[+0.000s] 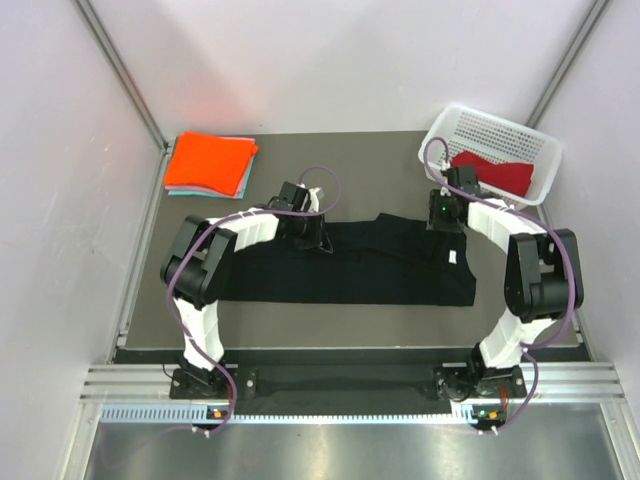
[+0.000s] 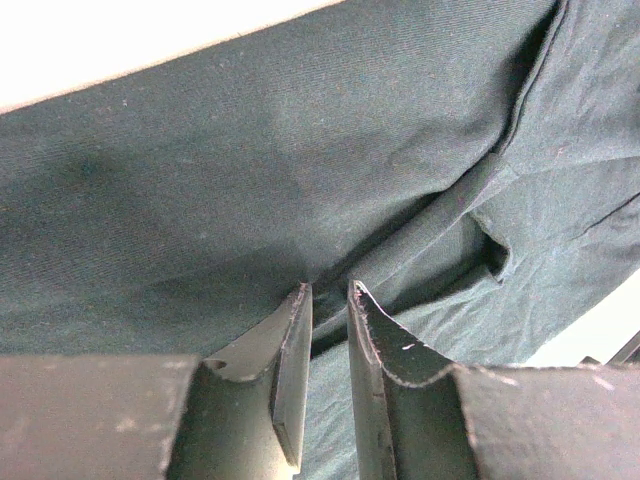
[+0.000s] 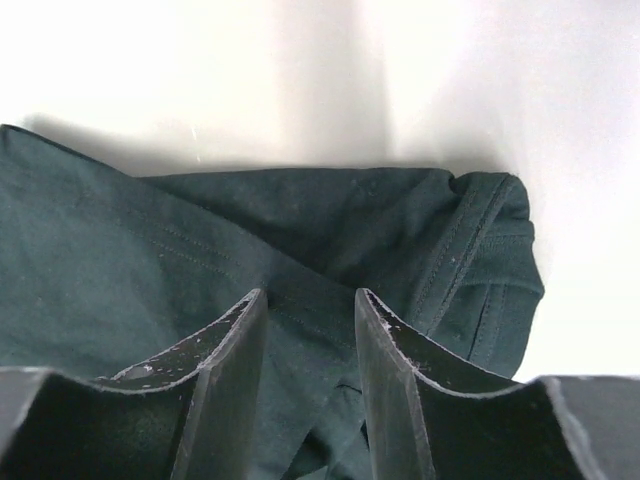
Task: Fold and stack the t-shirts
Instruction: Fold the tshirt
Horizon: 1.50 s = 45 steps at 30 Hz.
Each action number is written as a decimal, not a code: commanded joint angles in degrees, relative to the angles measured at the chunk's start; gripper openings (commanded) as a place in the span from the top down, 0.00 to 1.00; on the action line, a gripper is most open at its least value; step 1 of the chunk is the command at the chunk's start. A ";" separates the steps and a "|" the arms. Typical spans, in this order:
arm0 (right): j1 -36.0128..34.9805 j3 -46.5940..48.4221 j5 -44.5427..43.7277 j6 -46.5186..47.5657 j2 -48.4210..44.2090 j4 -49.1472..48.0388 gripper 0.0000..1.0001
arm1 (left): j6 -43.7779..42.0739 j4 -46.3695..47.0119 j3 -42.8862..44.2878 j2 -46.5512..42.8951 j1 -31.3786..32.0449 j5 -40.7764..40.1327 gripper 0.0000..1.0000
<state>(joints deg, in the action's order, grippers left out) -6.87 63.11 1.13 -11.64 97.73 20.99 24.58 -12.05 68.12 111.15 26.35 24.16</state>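
We see the spread t-shirt [image 1: 340, 270] mid-worktop [image 1: 330, 335], the folded t-shirts [image 1: 210, 162] stacked back left, another t-shirt [image 1: 495, 172] in the basket [image 1: 500, 130] back right.

The top view looks down from above and behind the arms [image 1: 205, 260], far enough off to take in the whole worktop [image 1: 350, 318]. The left wrist view sits just behind the left tool [image 2: 328, 298] and faces along its fingers, very close to the black tee [image 2: 250, 180]. The right wrist view sits likewise behind the right tool [image 3: 310, 305], close over the tee's edge. All three views share that tee.
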 commanded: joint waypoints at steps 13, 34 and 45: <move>-0.16 1.75 2.74 3.20 -3.51 -0.52 1.00 | -1.46 -1.39 0.70 0.91 0.72 -2.72 0.73; -12.72 -13.63 14.96 4.08 -20.65 -0.69 1.00 | 1.96 -2.10 3.60 -3.38 1.07 -3.50 0.71; -15.19 -19.17 12.23 3.73 -24.43 3.61 0.83 | -0.14 -6.83 7.55 -6.57 1.16 -8.16 0.68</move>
<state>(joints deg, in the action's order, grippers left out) -21.06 43.40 12.93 -7.97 74.96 23.99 26.63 -15.22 73.28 106.56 27.59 19.18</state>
